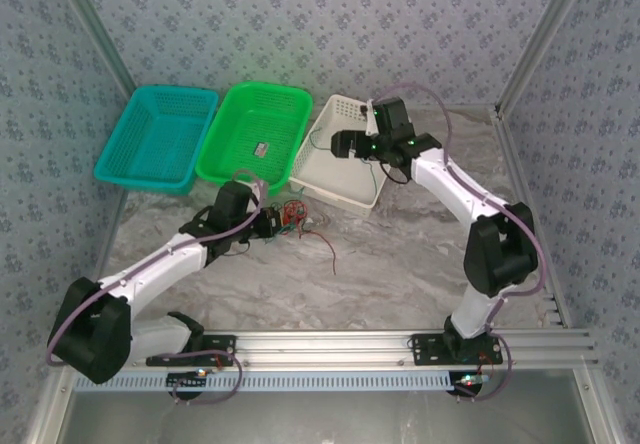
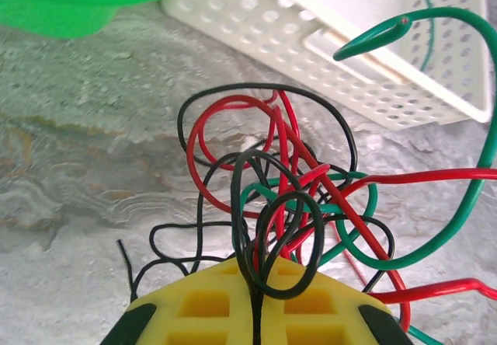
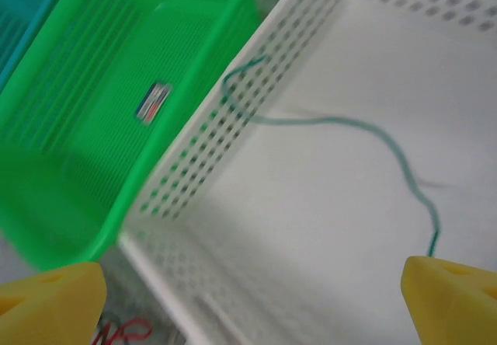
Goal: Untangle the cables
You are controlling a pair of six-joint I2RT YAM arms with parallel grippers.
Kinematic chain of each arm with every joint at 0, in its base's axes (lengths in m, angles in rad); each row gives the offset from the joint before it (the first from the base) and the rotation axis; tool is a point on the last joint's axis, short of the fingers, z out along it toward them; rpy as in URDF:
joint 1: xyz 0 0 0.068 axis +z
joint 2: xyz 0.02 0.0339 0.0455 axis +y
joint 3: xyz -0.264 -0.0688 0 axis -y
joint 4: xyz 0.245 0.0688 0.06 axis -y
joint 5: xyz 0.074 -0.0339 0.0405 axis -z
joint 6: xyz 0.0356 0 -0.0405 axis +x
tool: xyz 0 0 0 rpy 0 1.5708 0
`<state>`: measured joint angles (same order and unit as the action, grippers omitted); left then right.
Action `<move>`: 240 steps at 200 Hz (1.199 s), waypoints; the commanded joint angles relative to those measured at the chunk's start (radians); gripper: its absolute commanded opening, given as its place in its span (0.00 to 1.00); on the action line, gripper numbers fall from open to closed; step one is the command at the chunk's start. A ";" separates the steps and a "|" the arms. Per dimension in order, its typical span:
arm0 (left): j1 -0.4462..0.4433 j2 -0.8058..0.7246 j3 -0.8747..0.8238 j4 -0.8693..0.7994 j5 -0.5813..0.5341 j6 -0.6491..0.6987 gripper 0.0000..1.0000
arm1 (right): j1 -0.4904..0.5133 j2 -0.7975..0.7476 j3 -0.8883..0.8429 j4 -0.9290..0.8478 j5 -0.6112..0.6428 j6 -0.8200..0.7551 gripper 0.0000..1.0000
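The left fingers (image 2: 255,320) are pressed together on black loops of the cables (image 2: 287,197), a red, green and black tangle held above the worktop (image 2: 78,166) just ahead of them. The right fingers (image 1: 348,145) gape wide, holding nothing, above the white basket (image 3: 194,166); a green cable (image 3: 349,123) lies under them, its end beside one fingertip. Left of them, the green basket (image 3: 78,166) holds a small label (image 3: 153,101), too blurred to read.
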<state>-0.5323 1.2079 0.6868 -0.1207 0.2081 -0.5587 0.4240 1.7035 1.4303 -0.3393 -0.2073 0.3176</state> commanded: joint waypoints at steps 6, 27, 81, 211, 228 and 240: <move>-0.003 -0.012 0.098 -0.069 0.084 0.079 0.02 | 0.023 -0.097 -0.089 0.007 -0.261 -0.173 0.98; -0.003 0.003 0.138 -0.099 0.109 0.103 0.03 | 0.026 -0.135 -0.138 0.009 -0.344 -0.154 0.98; 0.009 0.039 0.177 -0.100 0.073 -0.023 0.03 | 0.077 -0.270 -0.388 0.256 -0.408 0.001 1.00; 0.055 0.016 0.221 -0.128 0.012 -0.398 0.00 | 0.417 -0.214 -0.708 0.938 0.207 -0.117 0.83; 0.055 0.015 0.220 -0.122 0.013 -0.403 0.00 | 0.424 -0.185 -0.689 0.953 0.209 -0.114 0.78; 0.055 0.015 0.220 -0.120 0.011 -0.404 0.00 | 0.427 -0.163 -0.669 0.952 0.216 -0.117 0.73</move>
<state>-0.4812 1.2510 0.8860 -0.2588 0.2317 -0.9272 0.8394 1.5009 0.7238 0.5308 -0.0513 0.2165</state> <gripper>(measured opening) 0.081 0.770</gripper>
